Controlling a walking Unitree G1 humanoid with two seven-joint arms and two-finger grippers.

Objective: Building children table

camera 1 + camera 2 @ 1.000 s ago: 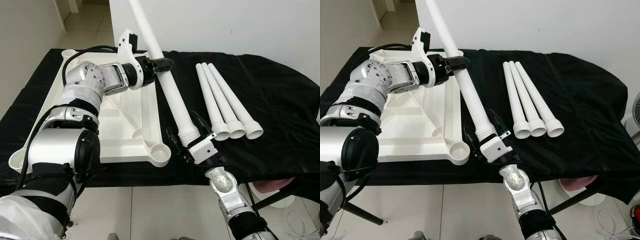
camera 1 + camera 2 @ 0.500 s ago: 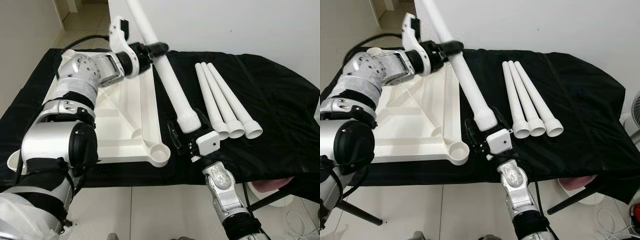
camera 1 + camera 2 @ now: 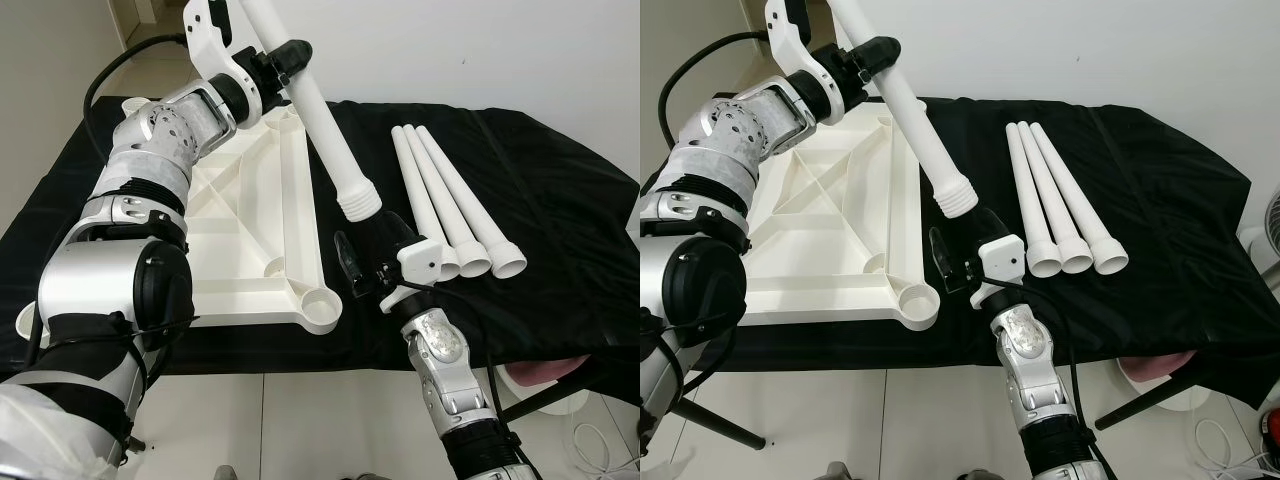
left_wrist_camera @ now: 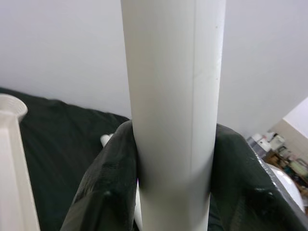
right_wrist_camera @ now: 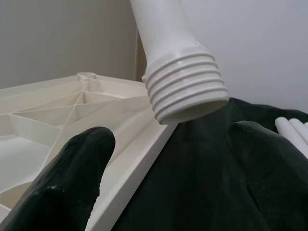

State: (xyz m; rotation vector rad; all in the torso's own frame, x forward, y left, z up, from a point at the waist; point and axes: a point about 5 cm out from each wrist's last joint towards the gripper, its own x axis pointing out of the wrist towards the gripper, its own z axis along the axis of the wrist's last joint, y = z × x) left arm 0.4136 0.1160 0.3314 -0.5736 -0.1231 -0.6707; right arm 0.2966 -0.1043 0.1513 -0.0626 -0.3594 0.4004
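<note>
Your counter (image 3: 560, 180) wears a black cloth (image 3: 540, 300) that drapes over its near edge. On it you have the white tabletop (image 3: 255, 215) lying underside-up at the left, and three white legs (image 3: 450, 205) side by side to its right.

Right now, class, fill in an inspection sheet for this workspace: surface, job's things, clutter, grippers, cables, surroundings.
Surface: black cloth covering the table.
Job's things: white plastic tabletop lying underside up, corner sockets showing; long white plastic leg with a threaded end held tilted above it; three more white legs lying side by side.
Clutter: nothing seen.
Grippers: left gripper shut on the leg's shaft; right gripper open below the threaded end.
Cables: black cable along the left arm.
Surroundings: white wall, tiled floor.
</note>
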